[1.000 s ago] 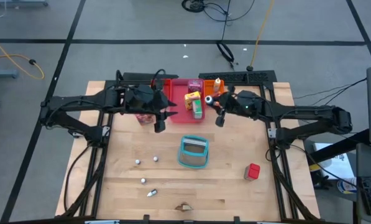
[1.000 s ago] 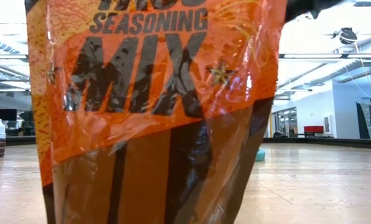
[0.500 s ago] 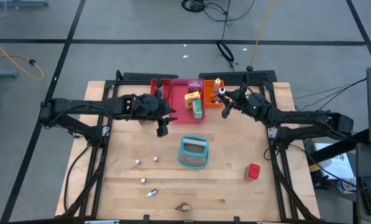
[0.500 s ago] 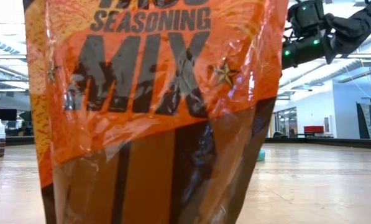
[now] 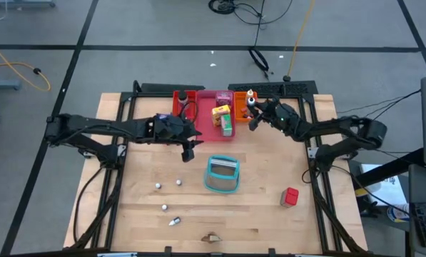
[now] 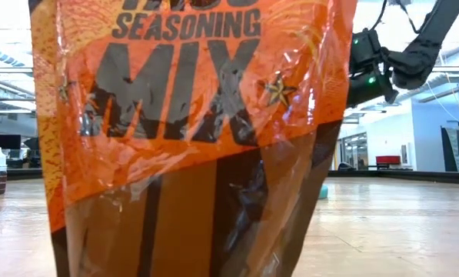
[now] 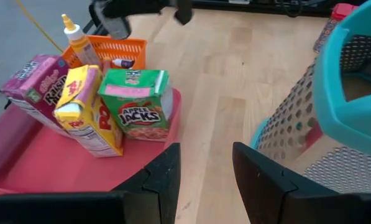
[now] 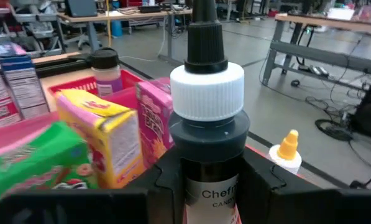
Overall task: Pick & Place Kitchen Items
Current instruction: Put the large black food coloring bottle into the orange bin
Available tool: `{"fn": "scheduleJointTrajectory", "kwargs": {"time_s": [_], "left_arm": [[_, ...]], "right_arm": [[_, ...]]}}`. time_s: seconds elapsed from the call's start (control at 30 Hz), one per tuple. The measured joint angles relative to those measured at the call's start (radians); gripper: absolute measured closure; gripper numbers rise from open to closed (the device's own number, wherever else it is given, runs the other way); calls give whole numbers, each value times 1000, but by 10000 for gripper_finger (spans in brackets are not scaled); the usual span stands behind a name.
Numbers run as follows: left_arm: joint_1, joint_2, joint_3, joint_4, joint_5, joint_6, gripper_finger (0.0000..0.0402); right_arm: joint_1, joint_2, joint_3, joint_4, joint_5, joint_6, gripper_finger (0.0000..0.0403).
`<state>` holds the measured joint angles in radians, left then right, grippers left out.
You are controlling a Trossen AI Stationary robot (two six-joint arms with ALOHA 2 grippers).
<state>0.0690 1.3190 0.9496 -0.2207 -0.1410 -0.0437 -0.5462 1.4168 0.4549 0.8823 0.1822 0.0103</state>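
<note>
My right gripper [image 8: 210,180] is shut on a dark bottle [image 8: 207,93] with a white cap and black nozzle, beside the orange tray [image 5: 241,98]. A green carton [image 7: 135,104], a yellow-pink carton [image 7: 86,109] and a purple carton [image 7: 33,84] stand in the pink tray [image 7: 67,168]. A yellow-tipped bottle [image 7: 78,41] stands in the orange tray. My left gripper [image 7: 204,180] is open over bare wood between the pink tray and the teal basket [image 7: 343,93]. A red cube [image 5: 290,196] and tiny balls [image 5: 168,184] lie on the table. My right gripper pinches the dark bottle's body [image 8: 207,146] just under the white cap, one finger on each side. The fingers reach in level from the table's right side. The bottle stands upright in the hold; its bottom is hidden by the gripper.
An orange seasoning-mix packet [image 6: 191,131] stands right in front of the low camera at the table's near edge and blocks most of that view. A red tray [image 5: 185,100] sits at the far left of the trays. Bare wood lies left and right of the teal basket [image 5: 222,175].
My left gripper has sunk toward the table, staying open. My right gripper has come down and moved toward the far edge and the orange tray, carrying the dark bottle upright, and its wrist has levelled out.
</note>
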Motion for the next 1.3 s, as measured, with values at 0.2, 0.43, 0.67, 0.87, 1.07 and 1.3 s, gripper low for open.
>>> {"fn": "scheduleJointTrajectory", "kwargs": {"time_s": [0.2, 0.43, 0.67, 0.87, 1.07, 1.3], "left_arm": [[-18, 0, -4, 7, 0, -3, 256], [-17, 0, -4, 14, -7, 7, 256], [-17, 0, -4, 17, -18, 8, 256], [-17, 0, -4, 16, -18, 9, 256], [-17, 0, -4, 17, -18, 15, 256], [-17, 0, -4, 16, -18, 15, 256]], "right_arm": [[-17, 139, 1, 141, -3, 30, 314], [-17, 279, 50, 195, -30, 41, 314], [-17, 383, 115, 205, -56, 55, 314], [-17, 435, 142, 206, -56, 60, 314], [-16, 446, 148, 207, -56, 58, 295], [-15, 446, 148, 208, -103, 75, 230]]}}
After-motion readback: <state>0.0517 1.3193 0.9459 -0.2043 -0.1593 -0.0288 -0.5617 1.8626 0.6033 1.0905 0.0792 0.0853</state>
